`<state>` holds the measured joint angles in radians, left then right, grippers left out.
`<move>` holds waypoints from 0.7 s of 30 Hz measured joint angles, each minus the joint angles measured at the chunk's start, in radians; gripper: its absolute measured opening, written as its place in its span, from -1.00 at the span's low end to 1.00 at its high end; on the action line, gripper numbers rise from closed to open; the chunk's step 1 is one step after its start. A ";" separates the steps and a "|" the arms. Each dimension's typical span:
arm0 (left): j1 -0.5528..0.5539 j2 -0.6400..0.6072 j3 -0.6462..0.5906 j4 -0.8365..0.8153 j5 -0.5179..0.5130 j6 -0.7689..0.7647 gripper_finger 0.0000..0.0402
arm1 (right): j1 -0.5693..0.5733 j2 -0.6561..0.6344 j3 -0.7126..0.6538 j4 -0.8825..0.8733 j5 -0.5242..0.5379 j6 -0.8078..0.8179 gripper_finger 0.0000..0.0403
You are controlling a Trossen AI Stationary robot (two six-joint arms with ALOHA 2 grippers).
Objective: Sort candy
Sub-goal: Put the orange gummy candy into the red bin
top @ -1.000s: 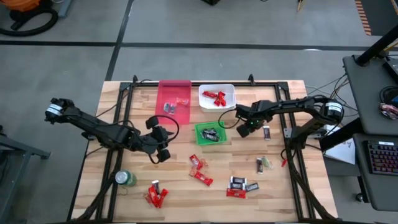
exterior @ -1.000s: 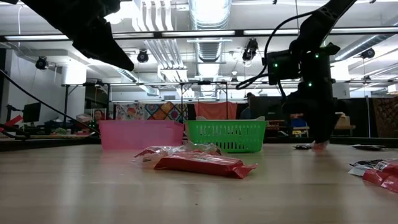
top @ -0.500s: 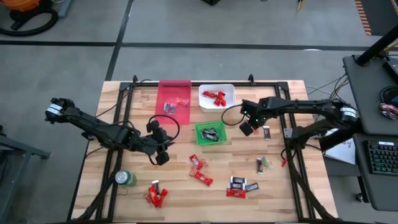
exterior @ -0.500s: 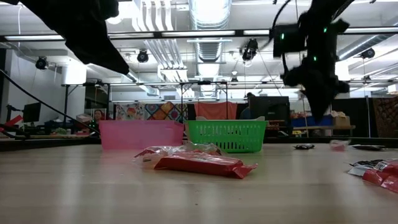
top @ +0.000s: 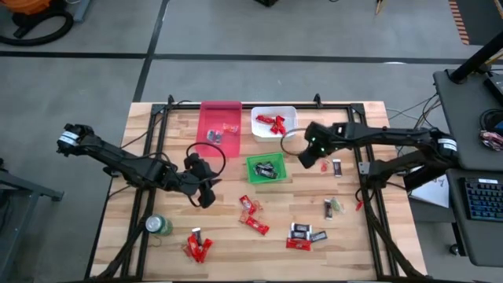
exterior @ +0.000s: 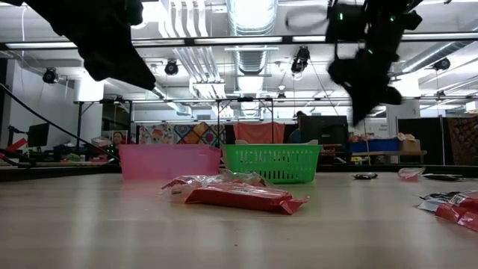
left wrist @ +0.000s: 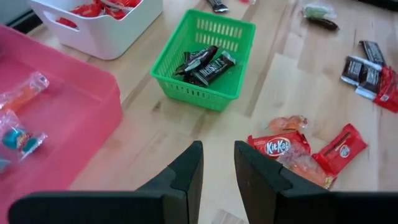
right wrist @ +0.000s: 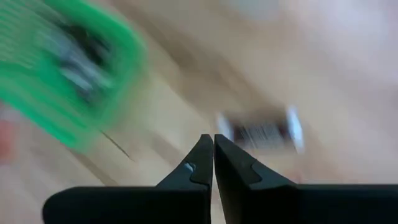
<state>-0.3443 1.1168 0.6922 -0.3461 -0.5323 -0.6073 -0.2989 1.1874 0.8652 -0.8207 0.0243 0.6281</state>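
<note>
Even, bright overhead light fills the high view with only soft shadows on the counter [top: 228, 236], ceiling lamps [exterior: 250, 15] glare in the low view and leave the arms as silhouettes, the left wrist view is sharp, and the right wrist view is smeared by motion blur

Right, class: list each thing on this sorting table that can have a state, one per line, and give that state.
left gripper: slightly open, empty, above the table
right gripper: shut, empty, raised
green basket: holds dark candies
white bin: holds red candies
pink bin: holds a few clear-wrapped sweets
green can: upright near the left front corner
loose candy: unsorted, lying on the table
</note>
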 joint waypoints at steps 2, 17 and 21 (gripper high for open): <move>0.000 0.000 0.000 0.000 0.000 -0.017 -0.62 | 0.000 0.035 -0.001 -0.144 0.016 0.036 -0.96; 0.000 0.002 0.000 0.000 -0.008 -0.020 -0.62 | 0.003 0.167 -0.023 -0.257 0.147 0.120 -0.45; 0.000 0.002 0.000 -0.004 -0.008 -0.020 -0.62 | 0.009 0.176 -0.050 -0.205 0.108 0.133 -0.23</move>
<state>-0.3443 1.1183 0.6922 -0.3500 -0.5407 -0.6270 -0.2897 1.3636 0.8153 -1.0262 0.1321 0.7606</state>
